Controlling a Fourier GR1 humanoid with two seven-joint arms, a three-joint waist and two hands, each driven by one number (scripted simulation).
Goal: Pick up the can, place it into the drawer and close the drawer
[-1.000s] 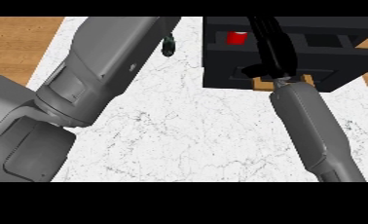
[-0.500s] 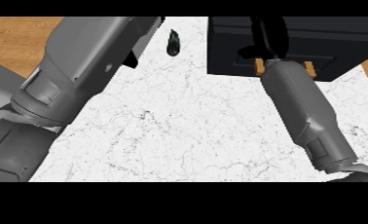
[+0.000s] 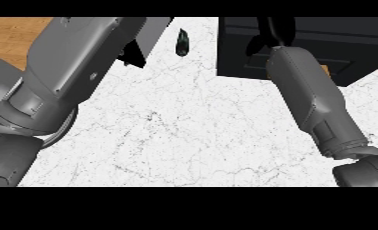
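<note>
The dark drawer unit [image 3: 325, 39] stands at the top right, and I see only its dark front and top. The can shows nowhere. My right forearm runs up from the lower right corner. My right hand [image 3: 270, 30] lies against the drawer front, fingers stretched upward, holding nothing. My left forearm fills the left side and hides most of my left hand [image 3: 133, 54]. One dark fingertip [image 3: 182, 42] pokes out above the counter, away from the drawer.
White marbled counter [image 3: 192, 124] spreads between the two forearms. A strip of wooden floor [image 3: 22, 36] shows beyond the counter's edge at the top left.
The drawer was open with the red can inside; it has slid in and the can is out of sight. My right hand followed the drawer front forward. The left forearm shifted a little.
</note>
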